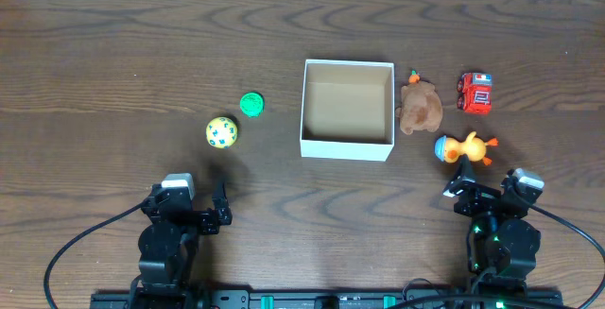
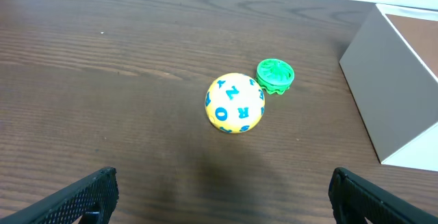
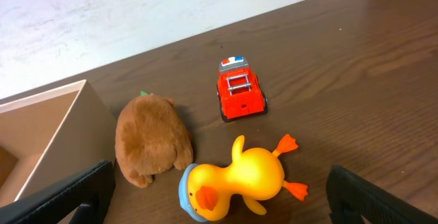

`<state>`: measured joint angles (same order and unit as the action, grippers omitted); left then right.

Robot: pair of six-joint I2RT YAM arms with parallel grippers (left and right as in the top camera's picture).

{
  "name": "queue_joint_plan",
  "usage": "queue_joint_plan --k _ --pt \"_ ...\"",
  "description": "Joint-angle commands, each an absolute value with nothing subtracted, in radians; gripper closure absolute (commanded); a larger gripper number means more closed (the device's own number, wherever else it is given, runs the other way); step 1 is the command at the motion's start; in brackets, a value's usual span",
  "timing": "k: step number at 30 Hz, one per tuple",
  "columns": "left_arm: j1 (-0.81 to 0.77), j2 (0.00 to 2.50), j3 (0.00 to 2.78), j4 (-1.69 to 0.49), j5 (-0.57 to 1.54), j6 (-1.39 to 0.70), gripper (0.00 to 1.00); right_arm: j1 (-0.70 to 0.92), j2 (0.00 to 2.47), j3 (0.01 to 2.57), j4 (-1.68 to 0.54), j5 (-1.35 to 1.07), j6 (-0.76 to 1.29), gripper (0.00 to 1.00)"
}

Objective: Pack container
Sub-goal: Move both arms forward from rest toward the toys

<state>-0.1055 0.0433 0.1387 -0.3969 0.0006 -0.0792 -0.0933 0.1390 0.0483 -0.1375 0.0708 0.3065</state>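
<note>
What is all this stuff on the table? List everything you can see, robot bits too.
container: one, white walls and brown inside, mid-table, nothing in it
ball: one, yellow with blue letters, left of the container
round toy: one, green, between ball and container
plush toy: one, brown, beside the container's right wall
toy truck: one, red, right of the plush toy
duck: one, yellow with blue cap, near side of the plush toy
table: one, dark brown wood
left gripper: one, black, open, facing the ball
right gripper: one, black, open, facing the duck

Matte black left gripper [image 2: 233,200] and right gripper [image 3: 219,200], grey wrist caps [image 1: 177,184], looping black cables [image 1: 71,252].
</note>
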Motion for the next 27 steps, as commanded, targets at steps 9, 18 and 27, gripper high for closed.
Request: queue_joint_plan --k 9,18,27 --pt "-0.099 0.038 0.12 -0.404 0.004 -0.088 0.02 -0.072 0.131 0.037 -0.135 0.071 0.318 0.01" --pt "-0.099 0.038 0.12 -0.404 0.004 -0.088 0.02 -0.072 0.131 0.037 -0.135 0.071 0.318 0.01" --pt "-0.099 0.038 0.12 -0.383 -0.007 -0.084 0.02 -0.072 0.131 0.037 -0.135 0.071 0.318 0.01"
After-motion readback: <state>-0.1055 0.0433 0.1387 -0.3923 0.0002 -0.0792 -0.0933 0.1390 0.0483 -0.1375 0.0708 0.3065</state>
